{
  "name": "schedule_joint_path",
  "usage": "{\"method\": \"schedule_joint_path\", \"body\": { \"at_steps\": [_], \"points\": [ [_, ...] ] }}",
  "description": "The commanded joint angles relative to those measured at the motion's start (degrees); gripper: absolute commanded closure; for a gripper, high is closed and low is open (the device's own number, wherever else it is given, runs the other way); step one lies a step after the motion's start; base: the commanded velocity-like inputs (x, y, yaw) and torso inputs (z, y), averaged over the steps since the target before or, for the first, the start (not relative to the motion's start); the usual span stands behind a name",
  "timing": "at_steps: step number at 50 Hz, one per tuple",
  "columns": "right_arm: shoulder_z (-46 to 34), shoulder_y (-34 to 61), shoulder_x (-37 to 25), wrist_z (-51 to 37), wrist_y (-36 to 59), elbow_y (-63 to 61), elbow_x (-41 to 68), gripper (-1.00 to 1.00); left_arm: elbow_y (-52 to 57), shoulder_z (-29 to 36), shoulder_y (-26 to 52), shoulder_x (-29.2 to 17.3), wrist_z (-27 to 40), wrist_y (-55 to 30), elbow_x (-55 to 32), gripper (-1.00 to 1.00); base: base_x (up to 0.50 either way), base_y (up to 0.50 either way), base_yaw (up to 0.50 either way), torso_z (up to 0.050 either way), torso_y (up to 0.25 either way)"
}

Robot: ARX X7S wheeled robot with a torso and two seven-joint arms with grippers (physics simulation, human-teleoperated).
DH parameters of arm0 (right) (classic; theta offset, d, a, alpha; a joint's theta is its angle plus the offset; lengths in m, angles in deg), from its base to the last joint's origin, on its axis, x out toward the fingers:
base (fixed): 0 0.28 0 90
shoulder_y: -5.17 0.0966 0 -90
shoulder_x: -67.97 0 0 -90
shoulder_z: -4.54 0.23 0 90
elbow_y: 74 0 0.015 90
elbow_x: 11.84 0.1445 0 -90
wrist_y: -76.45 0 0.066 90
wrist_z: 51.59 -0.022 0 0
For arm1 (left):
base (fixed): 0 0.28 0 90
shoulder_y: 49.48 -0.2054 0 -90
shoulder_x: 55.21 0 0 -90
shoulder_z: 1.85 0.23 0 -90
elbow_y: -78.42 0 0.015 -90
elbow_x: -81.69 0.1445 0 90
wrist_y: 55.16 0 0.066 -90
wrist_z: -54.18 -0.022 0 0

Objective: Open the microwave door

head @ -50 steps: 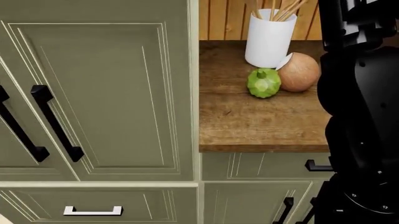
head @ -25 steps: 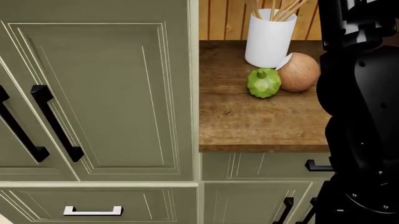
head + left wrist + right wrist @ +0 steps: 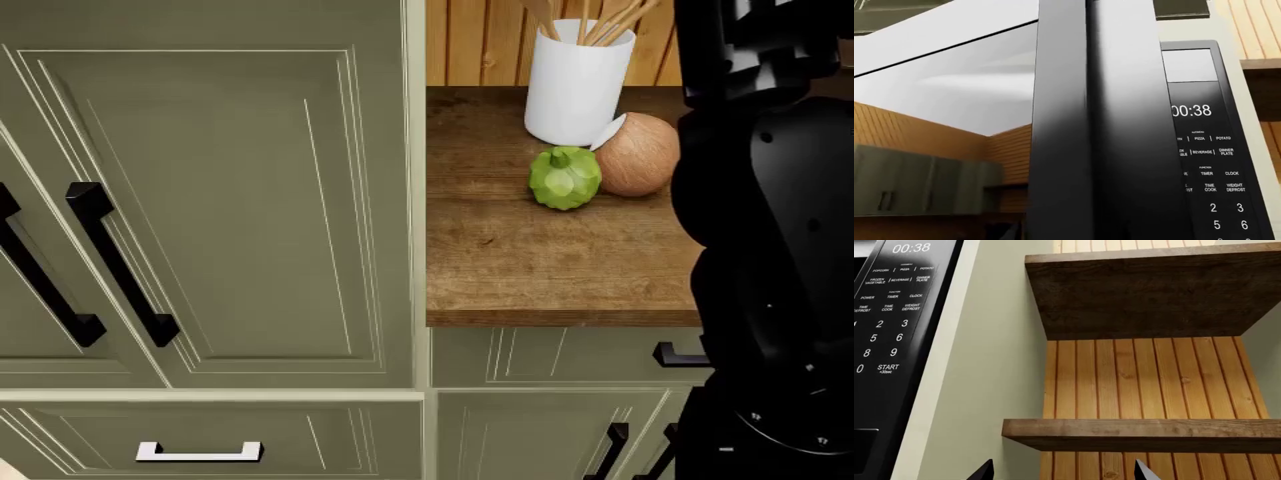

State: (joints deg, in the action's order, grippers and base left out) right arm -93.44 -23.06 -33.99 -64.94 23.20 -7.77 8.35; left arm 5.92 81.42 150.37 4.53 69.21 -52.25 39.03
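Head view, going left to right: tall olive cabinet door [image 3: 200, 200] with two black bar handles [image 3: 123, 262] fills the left half, and under it there's a drawer with a white handle [image 3: 199, 452]. Right of center is a wooden countertop [image 3: 534, 260] with a white utensil holder [image 3: 577, 80] at the top, a green squash-looking thing [image 3: 565, 178] just in front of it and a brown round thing [image 3: 638, 153] touching the holder's right side. The right arm [image 3: 774, 250] blocks the whole right edge as a black mass.

The microwave [image 3: 1201, 150] only shows in the wrist views. Left wrist view has its door [image 3: 1107, 125] front and center as a dark vertical slab, swung partly out, with the keypad to the right reading 00:38. Left gripper's fingertips show only faintly at the bottom edge there, so can't tell its state.

Right wrist view: keypad [image 3: 891, 305] at upper left, wooden shelves [image 3: 1141, 432] on slat paneling to the right. The right gripper [image 3: 1064, 471] has two fingertips [image 3: 984, 471] poking up at the bottom edge, spread wide with nothing between them.
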Motion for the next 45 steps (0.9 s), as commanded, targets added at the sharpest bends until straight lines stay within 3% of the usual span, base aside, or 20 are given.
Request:
{"method": "schedule_joint_path", "body": {
  "at_steps": [1,22,45],
  "points": [
    [-0.44,0.10,-0.08,-0.27,-0.22,0.23,0.19,-1.00,0.73,0.66,-0.37,-0.90,0.78,0.14,-8.49,-1.00,0.00,0.00,0.00,0.000,0.000],
    [-0.90,0.56,-0.51,-0.73,-0.36,0.46,0.65,-1.00,-1.46,4.44,2.07,-5.61,-0.02,4.05,-7.63,-1.00,0.00,0.00,0.00,0.000,0.000],
    [-1.91,0.78,-0.67,-1.47,-0.04,-0.03,1.12,-1.00,2.45,-1.40,6.70,-6.76,5.70,-2.31,-17.36,-1.00,0.00,0.00,0.00,0.000,0.000]
  ]
}}
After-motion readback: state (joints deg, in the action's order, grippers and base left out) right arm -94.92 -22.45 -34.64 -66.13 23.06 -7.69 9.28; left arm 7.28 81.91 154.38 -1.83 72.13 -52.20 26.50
